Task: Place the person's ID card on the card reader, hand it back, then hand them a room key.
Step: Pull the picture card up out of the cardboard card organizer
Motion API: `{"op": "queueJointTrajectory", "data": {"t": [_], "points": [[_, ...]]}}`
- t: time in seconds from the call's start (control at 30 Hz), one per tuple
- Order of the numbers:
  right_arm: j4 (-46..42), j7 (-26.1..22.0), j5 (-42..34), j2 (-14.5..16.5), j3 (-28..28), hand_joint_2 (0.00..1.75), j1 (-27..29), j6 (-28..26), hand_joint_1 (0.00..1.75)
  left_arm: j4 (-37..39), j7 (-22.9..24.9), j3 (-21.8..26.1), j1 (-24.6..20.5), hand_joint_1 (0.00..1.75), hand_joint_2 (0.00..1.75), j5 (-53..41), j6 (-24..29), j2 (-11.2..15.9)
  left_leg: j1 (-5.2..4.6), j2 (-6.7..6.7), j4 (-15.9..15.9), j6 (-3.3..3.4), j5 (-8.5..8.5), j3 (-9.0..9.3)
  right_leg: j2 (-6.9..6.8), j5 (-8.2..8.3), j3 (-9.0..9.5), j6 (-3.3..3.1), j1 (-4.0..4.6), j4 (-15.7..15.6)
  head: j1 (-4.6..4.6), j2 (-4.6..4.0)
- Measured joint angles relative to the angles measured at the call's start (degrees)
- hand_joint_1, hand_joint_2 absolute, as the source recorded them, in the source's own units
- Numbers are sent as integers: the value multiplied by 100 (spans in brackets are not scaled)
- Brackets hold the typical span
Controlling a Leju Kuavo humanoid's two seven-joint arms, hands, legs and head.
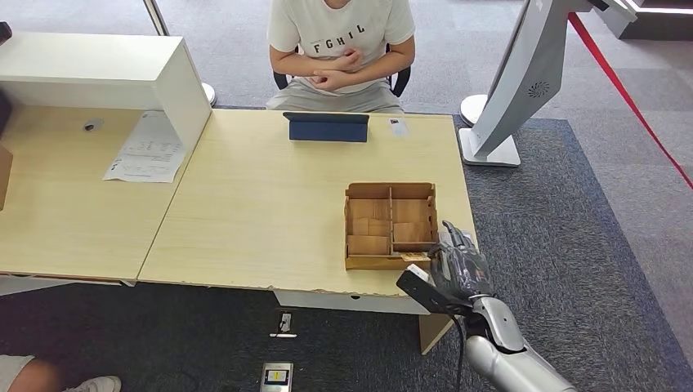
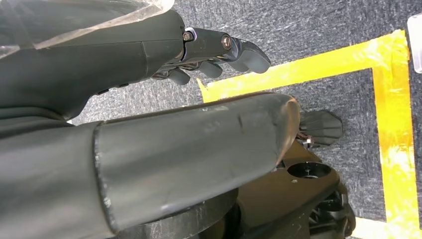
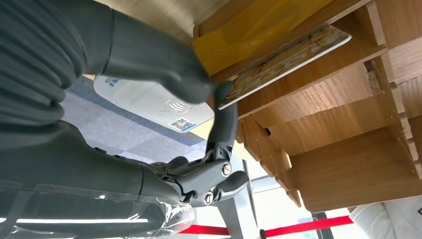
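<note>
the left hand point(image 2: 219, 55) hangs by the robot's side over grey carpet with yellow floor tape point(image 2: 393, 129), its fingers loosely curled around nothing, so it has no part in this step.

left to right across the surface point(image 1: 245, 212): a white raised shelf point(image 1: 106, 69) and a printed sheet point(image 1: 147, 147) at the far left, then a dark blue tablet case point(image 1: 326, 126) standing at the far edge in front of the seated person point(image 1: 342, 57). just to its right lies a small pale card point(image 1: 397, 126), which i take for the id card, though it is too small to be sure.

nearer the robot sits the wooden tray point(image 1: 390, 224), divided into compartments. at its near right corner the right hand point(image 1: 458, 261) has a room key card point(image 3: 283, 62) pinched by one edge between thumb and a dark finger, the rest of the card lying in or just over the near compartment.

judging from this, the step in hand is pulling the key out for the handover. to do it well, hold the pinch firm and lift straight up until the card clears the wooden wall, since a sideways tug could catch the divider or drag the light tray toward the edge. only then should it swing out toward the person, card flat, its free end leading so it is easy to take.
</note>
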Motion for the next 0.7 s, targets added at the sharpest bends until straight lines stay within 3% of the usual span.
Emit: {"op": "queueJointTrajectory", "data": {"t": [0.5,0.57,0.63,0.7], "points": [[-150,73,76,-77,0,175,86,21,175,0,-4,0,24,0,0,0,1,0,0,0,0,0,0,0,0,0,0,0,0,0,-1,0],[-160,73,76,-80,0,175,103,21,89,0,-4,0,26,0,0,2,1,0,0,0,0,0,0,0,0,0,0,0,0,0,-1,0],[-171,73,77,-82,0,87,123,19,2,0,-3,0,27,0,0,4,1,0,0,0,0,0,0,0,0,0,0,0,0,0,-1,0],[-189,74,81,-85,0,0,142,14,0,0,7,0,28,0,0,7,1,0,0,0,0,0,0,0,0,0,0,0,0,0,-1,0]]}}
